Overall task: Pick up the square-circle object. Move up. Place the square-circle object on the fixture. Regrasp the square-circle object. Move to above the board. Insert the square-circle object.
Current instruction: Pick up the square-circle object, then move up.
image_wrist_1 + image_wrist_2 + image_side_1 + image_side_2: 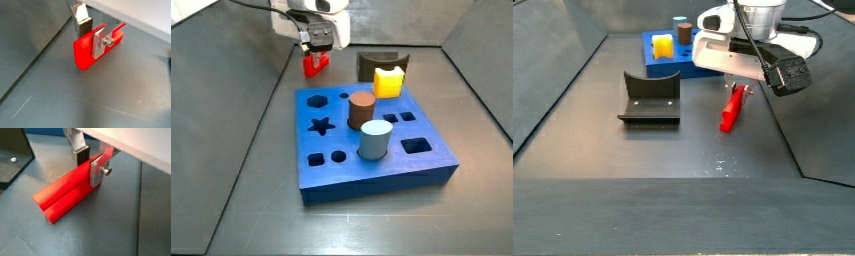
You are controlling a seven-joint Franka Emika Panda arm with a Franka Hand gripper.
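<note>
Square-circle object (67,195) is clamped at one end by gripper (90,160) jaws, upper centre; fixture (648,98) not yet reached.

Square-circle object (67,195): a bright red elongated piece with a lengthwise groove, clamped at one end between the silver fingers of the gripper (90,165); whether its far end touches the grey floor cannot be told (in a side view (732,109) it appears slantwise below the gripper (740,88)).

Fixture (648,97): dark L-shaped bracket on a base plate, standing apart from the red piece.

Board (372,148): thick blue slab with star, round and square holes, carrying pegs.
</note>
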